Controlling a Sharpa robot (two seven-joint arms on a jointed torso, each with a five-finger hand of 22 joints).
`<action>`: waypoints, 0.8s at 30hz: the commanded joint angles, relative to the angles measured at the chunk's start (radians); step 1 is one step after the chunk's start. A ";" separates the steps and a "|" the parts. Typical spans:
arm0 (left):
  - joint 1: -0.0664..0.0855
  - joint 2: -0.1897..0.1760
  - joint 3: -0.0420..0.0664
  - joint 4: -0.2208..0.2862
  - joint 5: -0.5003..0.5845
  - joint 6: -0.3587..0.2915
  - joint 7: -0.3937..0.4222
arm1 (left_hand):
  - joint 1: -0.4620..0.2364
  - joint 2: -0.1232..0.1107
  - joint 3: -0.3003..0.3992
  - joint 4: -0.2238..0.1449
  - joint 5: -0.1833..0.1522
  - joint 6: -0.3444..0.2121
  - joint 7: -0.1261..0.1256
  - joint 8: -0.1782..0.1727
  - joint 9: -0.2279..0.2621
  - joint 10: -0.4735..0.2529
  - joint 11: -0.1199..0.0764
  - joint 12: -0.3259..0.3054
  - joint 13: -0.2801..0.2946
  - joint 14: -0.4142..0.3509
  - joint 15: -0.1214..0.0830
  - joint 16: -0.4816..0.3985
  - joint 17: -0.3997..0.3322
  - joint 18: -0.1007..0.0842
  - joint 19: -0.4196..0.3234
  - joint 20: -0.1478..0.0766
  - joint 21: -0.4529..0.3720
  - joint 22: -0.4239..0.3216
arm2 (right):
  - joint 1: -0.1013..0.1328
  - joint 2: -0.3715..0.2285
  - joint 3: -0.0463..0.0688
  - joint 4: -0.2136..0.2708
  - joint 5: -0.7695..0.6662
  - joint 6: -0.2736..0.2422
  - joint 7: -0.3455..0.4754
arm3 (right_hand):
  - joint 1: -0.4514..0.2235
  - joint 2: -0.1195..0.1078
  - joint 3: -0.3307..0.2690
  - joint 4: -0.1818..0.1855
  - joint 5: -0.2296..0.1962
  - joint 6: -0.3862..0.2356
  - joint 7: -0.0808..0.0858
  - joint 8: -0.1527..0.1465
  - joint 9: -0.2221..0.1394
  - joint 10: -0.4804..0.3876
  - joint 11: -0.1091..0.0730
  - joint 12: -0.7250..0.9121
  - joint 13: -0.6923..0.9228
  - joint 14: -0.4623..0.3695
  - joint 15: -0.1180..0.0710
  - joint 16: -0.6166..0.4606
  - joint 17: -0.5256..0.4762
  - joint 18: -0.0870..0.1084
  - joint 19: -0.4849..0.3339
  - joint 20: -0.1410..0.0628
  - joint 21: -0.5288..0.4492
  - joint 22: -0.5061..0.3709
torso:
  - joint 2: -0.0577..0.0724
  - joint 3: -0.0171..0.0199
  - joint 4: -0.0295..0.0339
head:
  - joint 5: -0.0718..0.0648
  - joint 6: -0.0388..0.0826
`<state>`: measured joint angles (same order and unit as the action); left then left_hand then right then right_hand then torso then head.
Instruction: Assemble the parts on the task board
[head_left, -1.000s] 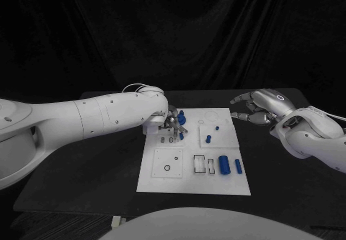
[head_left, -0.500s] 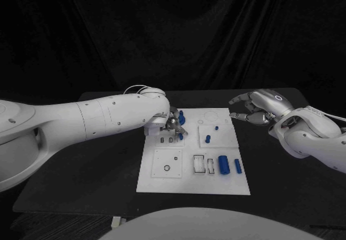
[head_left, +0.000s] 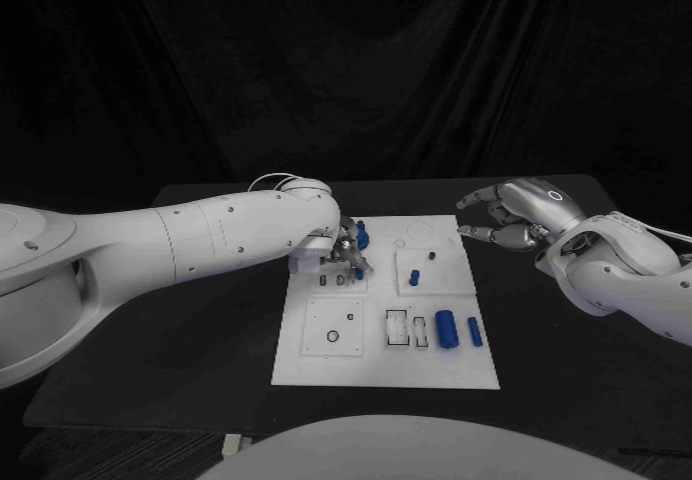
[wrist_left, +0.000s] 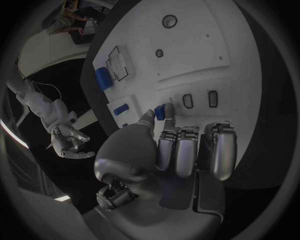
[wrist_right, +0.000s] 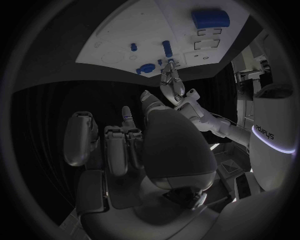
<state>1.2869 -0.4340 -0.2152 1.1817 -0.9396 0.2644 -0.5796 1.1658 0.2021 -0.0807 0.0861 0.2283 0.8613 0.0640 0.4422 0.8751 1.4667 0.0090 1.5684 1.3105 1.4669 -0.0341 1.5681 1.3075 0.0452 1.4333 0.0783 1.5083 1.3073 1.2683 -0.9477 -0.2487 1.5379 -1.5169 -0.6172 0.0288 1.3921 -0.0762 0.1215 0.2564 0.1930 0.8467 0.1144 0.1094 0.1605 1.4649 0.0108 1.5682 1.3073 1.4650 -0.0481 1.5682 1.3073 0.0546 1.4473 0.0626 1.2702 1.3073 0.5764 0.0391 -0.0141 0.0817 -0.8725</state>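
The white task board (head_left: 378, 355) lies in the middle of the black table. My left hand (head_left: 343, 252) hovers low over the board's far left corner. It pinches a small blue piece (wrist_left: 160, 111) between thumb and fingertip, just beside two small rectangular slots (wrist_left: 187, 101). Another blue part (head_left: 362, 236) stands right behind the hand. A blue peg (head_left: 414, 277) and a smaller one (head_left: 431, 255) stand in the square plate to the right. My right hand (head_left: 508, 220) hangs off the board's far right corner, fingers loosely bent and holding nothing.
A thick blue cylinder (head_left: 447, 328) and a slim blue pin (head_left: 475, 331) lie on the board's near right part, beside two outlined rectangular slots (head_left: 398, 327). A square plate with a round hole (head_left: 336, 335) sits at near left. Bare table surrounds the board.
My left hand has edged slightly lower over the slots with the small blue piece. The right hand has stayed where it was.
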 joint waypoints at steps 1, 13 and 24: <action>-0.005 0.002 0.001 0.000 0.001 0.019 -0.004 | 0.022 0.001 0.027 -0.018 0.011 0.006 -0.003 -0.012 0.006 0.104 -0.009 0.002 0.260 0.104 -0.007 0.003 0.263 -0.007 0.001 -0.005 -0.007 0.137 | -0.002 -0.001 0.001 0.001 -0.006 -0.001 -0.003 | 0.005 0.008 0.000 -0.006 0.006 0.007 -0.001 0.001 -0.002 0.106 0.005 0.003 0.263 0.106 0.000 0.003 0.264 0.010 0.001 -0.001 -0.007 0.178 | -0.001 0.0010 0.0003 | -0.001 0.000; -0.010 -0.012 0.001 0.006 0.001 0.019 -0.005 | 0.003 -0.046 0.224 -0.102 0.119 0.030 -0.007 -0.058 0.058 0.104 -0.015 0.002 0.260 0.104 -0.011 0.003 0.263 -0.007 0.006 -0.012 -0.011 0.146 | -0.006 -0.001 0.001 -0.002 -0.006 0.004 -0.009 | 0.016 0.014 0.005 -0.017 0.021 0.012 0.001 -0.003 -0.005 0.106 0.006 0.003 0.263 0.106 0.001 0.003 0.264 0.011 0.000 0.000 -0.011 0.177 | -0.003 0.0004 0.0000 | -0.002 0.000; -0.009 -0.064 0.001 0.052 0.001 -0.014 -0.013 | -0.097 -0.122 0.468 -0.141 0.197 0.056 -0.012 -0.048 0.151 0.104 -0.021 0.002 0.260 0.104 -0.019 0.003 0.263 -0.008 0.013 -0.017 -0.015 0.155 | -0.014 -0.004 0.001 -0.005 -0.004 0.012 -0.016 | 0.018 0.016 0.007 -0.018 0.024 0.013 0.001 -0.004 -0.006 0.106 0.007 0.003 0.263 0.106 0.001 0.003 0.264 0.013 -0.003 0.000 -0.019 0.175 | -0.005 0.0015 0.0029 | -0.001 0.000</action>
<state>1.2781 -0.4947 -0.2149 1.2247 -0.9396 0.2648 -0.5871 1.0756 0.0797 0.3348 -0.0071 0.4191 0.8886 0.0732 0.3911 1.0235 1.4634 -0.0051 1.5681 1.3081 1.4670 -0.0484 1.5681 1.3074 0.0453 1.4461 0.0656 1.5006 1.3081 1.2564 -0.9504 -0.2487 1.5335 -1.5170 -0.6115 0.0267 1.4042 -0.0642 0.1276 0.2446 0.2128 0.8538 0.1144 0.1094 0.1561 1.4649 0.0108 1.5682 1.3081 1.4650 -0.0481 1.5682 1.3073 0.0545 1.4473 0.0626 1.2532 1.3080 0.5723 0.0398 -0.0125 0.0799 -0.8725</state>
